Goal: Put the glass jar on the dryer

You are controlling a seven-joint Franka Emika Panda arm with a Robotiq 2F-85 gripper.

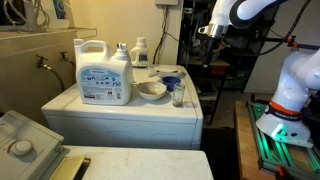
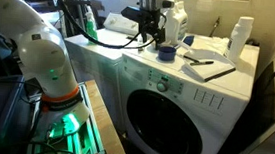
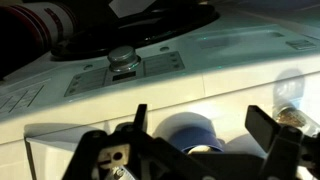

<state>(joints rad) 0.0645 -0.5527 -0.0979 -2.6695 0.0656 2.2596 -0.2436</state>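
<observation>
- The gripper [image 3: 200,122] hangs up high near the washer [image 1: 120,125]. Its two fingers are wide apart and hold nothing.
- The glass jar [image 1: 177,97] stands on the washer top, just beside the white bowl [image 1: 152,90].
- I think it is reaching for the jar. Next it must come down over it and squeeze.
- The bowl and blue cap [image 1: 170,80] sit close and could get bumped.
- The dryer [image 1: 130,165] sits lower, off to the side.

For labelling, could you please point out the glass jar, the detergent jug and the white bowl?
glass jar [image 1: 177,97]: in an exterior view, on its clear side wall.
detergent jug [image 1: 103,82]: in an exterior view, on its front label.
white bowl [image 1: 152,96]: in an exterior view, on its front wall.
</observation>
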